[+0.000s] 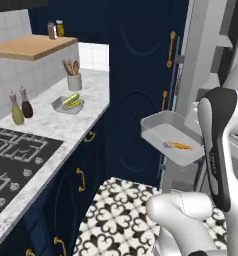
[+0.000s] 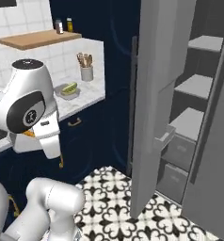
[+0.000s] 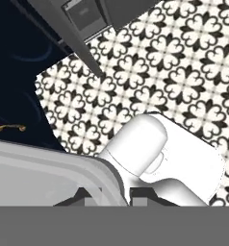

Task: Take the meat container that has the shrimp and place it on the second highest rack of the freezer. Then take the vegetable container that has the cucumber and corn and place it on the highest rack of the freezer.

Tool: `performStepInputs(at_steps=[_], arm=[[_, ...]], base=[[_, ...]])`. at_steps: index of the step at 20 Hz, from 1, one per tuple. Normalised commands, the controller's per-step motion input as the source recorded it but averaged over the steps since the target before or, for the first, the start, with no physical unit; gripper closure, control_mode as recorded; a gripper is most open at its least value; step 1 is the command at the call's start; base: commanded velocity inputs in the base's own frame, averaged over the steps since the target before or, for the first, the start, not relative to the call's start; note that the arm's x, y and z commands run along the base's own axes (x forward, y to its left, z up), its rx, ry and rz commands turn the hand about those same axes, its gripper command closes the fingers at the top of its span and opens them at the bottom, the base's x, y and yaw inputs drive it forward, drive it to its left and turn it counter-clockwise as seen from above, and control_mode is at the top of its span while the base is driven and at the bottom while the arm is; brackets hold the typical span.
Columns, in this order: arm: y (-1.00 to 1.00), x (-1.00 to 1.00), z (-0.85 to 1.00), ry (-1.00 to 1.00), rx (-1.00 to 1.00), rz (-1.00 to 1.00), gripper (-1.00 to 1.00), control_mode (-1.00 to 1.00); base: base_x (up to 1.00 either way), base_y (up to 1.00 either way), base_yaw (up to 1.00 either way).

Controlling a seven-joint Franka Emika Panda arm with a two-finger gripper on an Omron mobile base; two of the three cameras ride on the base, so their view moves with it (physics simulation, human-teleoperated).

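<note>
The meat container [image 1: 167, 134], a shallow grey tray, hangs in the air in front of the freezer [image 2: 157, 94], with the orange shrimp [image 1: 180, 146] lying in it. In the hand view my gripper [image 3: 108, 193] is shut on the tray's rim [image 3: 49, 166], which runs between the fingertips. The freezer door stands open; inside, the highest rack [image 2: 208, 42] and the second highest rack [image 2: 196, 85] are bare. The vegetable container [image 1: 67, 104] sits on the marble counter [image 1: 46, 125] with the green cucumber [image 1: 70, 99] and yellow corn [image 1: 74, 105] in it.
A utensil holder [image 1: 74, 80] stands behind the vegetable container, two bottles [image 1: 20, 107] to its left, and a stove [image 1: 16, 155] nearer. A navy cabinet [image 1: 136, 90] lies between counter and freezer. Grey drawers [image 2: 180, 150] sit below the racks. The patterned floor [image 2: 128, 197] lies in front.
</note>
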Motion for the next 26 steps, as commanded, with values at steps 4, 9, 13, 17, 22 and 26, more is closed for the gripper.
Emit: performStepInputs(at_steps=[4,9,13,17,22,26], arm=[[0.0,0.0,0.0,0.0,0.0,0.0,1.0,1.0],[0.0,0.0,0.0,0.0,0.0,0.0,1.0,1.0],[0.0,0.0,0.0,0.0,0.0,0.0,1.0,1.0],[0.0,0.0,0.0,0.0,0.0,0.0,1.0,1.0],[0.0,0.0,0.0,0.0,0.0,0.0,1.0,1.0],[0.0,0.0,0.0,0.0,0.0,0.0,1.0,1.0]], base=[[0.01,-0.16,-0.83],[0.32,-0.54,-0.46],[0.57,-0.64,-0.07],[0.53,-0.72,0.0],[0.34,-0.7,0.08],[0.51,-0.53,0.09]])
